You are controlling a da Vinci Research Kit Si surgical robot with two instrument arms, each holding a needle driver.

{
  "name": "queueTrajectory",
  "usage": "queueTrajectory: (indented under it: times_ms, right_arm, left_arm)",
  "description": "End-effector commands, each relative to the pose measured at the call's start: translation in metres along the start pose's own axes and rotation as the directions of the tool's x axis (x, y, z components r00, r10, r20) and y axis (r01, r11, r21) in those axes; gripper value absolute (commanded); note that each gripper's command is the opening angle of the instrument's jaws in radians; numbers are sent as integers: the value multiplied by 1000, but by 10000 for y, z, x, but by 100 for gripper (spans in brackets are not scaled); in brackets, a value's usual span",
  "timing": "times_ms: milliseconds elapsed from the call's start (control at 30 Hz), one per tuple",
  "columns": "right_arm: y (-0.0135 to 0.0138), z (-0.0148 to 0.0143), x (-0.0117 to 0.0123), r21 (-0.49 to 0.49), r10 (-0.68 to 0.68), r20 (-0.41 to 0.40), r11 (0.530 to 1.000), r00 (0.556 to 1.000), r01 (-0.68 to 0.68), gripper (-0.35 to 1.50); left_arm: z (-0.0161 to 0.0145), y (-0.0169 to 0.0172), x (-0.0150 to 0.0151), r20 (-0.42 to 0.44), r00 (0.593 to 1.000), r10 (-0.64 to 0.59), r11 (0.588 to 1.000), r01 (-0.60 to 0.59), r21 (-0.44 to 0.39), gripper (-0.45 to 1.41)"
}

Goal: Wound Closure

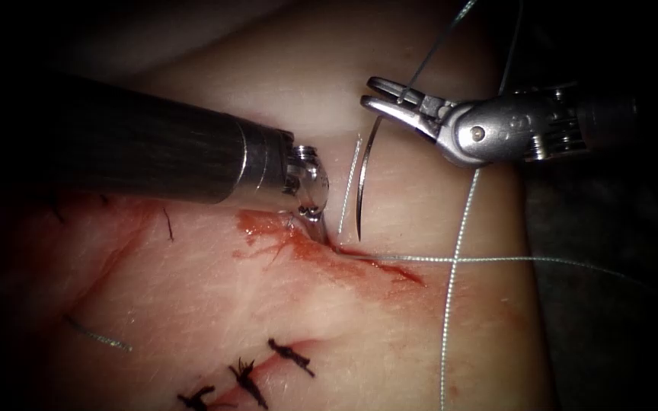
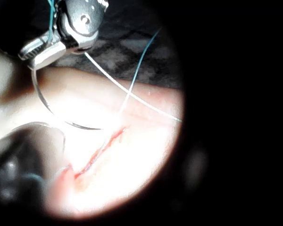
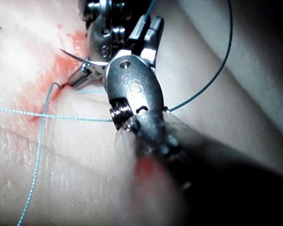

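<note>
My right tool point(image 1: 375, 99) clamps the curved needle point(image 1: 365, 179) near its tail, free above the tissue point(image 1: 215, 304). My left tool point(image 1: 321, 232) presses at the cut point(image 1: 367, 259); its grip I cannot tell. Thread point(image 1: 489, 260) trails rightward. Next likely demands re-aiming the point.

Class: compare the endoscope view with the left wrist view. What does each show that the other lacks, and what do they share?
Endoscope view adds: black stitches, a cut thread end, and the left tool with its tip at the cut; what it holds is unclear. Left wrist view adds: the needle seen side-on as a wide arc. Shared: the right tool gripping the needle near its thread end, the needle apparently out of the tissue with its tip near the cut, and thread.
</note>
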Motion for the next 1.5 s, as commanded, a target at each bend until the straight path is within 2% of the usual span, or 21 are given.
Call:
queueTrajectory:
  times_ms: [33, 100, 200, 367, 667, 733, 767, 833, 867, 967, 1133, 1300, 1500]
  right_arm:
    - [-7, 8, -2, 4, -14, 2, 1000, 1000, 14, -35]
    - [-15, 8, -7, 11, -83, 36, 997, 996, 83, -35]
    - [-20, 14, -12, -35, -102, 70, 994, 992, 105, -35]
    - [-30, 19, -16, -70, -134, 62, 988, 989, 138, -35]
    - [-35, 23, -18, -68, -197, 68, 977, 978, 202, -35]
    - [-35, 23, -19, -70, -205, 66, 975, 977, 209, -35]
    - [-33, 22, -18, -70, -209, 66, 975, 976, 213, -35]
    - [-30, 20, -16, -71, -205, 67, 975, 976, 210, -35]
    - [-30, 20, -16, -71, -205, 67, 975, 976, 210, -35]
    - [-25, 16, -12, -71, -211, 67, 974, 975, 215, -35]
    - [-22, 14, -10, -72, -207, 67, 975, 976, 212, -35]
    - [-23, 15, -10, -72, -208, 67, 974, 976, 213, -35]
    - [-30, 24, -7, -58, -210, 56, 975, 976, 213, -35]
  left_arm:
    - [4, -3, 3, -5, 1000, 2, 1000, -2, -3, -45]
    - [1, 0, 4, -50, 999, 5, 999, -8, -43, -45]
    - [-2, 4, 5, -80, 997, 14, 997, -20, -78, -45]
    - [-6, 12, 3, -93, 995, 26, 994, -35, -107, -45]
    - [-12, 16, 4, -113, 993, 28, 994, -39, -100, -45]
    - [-13, 11, 11, -141, 988, 56, 996, -65, -61, -45]
    - [-14, 5, 18, -124, 987, 104, 994, -106, -12, -45]
    - [-15, -2, 20, -90, 990, 111, 993, -108, 41, -45]
    - [-15, -2, 20, -90, 990, 111, 993, -108, 41, -45]
    - [-5, -13, 7, -24, 994, 104, 988, -100, 116, -45]
    - [15, -12, -21, 51, 991, 125, 987, -129, 94, -45]
    - [19, -6, -23, 61, 991, 120, 989, -125, 74, -45]
    - [35, -14, -21, 92, 990, 106, 991, -113, 70, -45]
